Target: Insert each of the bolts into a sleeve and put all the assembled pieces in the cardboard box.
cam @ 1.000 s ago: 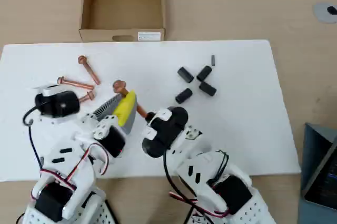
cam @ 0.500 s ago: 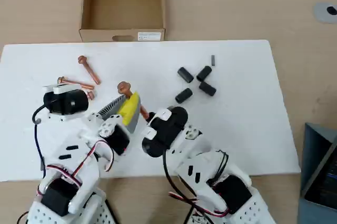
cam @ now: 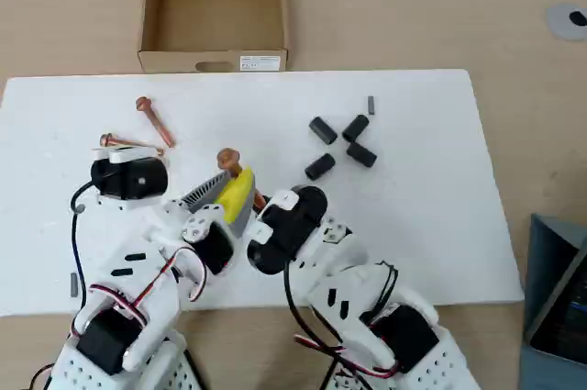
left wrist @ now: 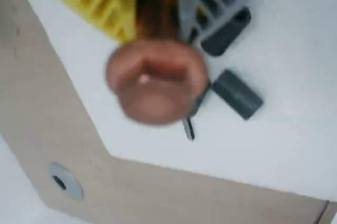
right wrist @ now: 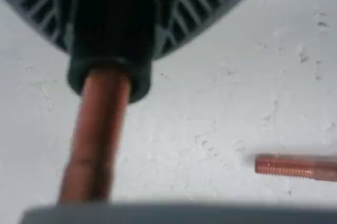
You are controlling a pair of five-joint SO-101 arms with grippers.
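Note:
My left gripper (cam: 235,181) is shut on a copper bolt (cam: 228,161) between its yellow and grey fingers, near the middle of the white mat (cam: 440,225). In the left wrist view the bolt's round head (left wrist: 156,81) faces the camera. My right gripper (right wrist: 113,2) is shut on a black sleeve (right wrist: 111,45), and the bolt's shank (right wrist: 97,139) enters the sleeve's mouth. Two loose bolts (cam: 154,120) (cam: 128,142) lie at the mat's left. Several loose sleeves (cam: 322,129) (cam: 361,154) lie right of centre. The cardboard box (cam: 213,61) stands open beyond the mat.
A short dark pin (cam: 371,105) lies near the sleeves and another (cam: 73,284) by the mat's left front. A grey device (cam: 555,298) stands at the right edge. Another bolt's threaded tip (right wrist: 295,166) lies on the mat beside my right gripper.
My left arm has carried the bolt to the right and a little forward, toward my right gripper. Its wrist camera now covers a third loose bolt. The right arm has stayed put.

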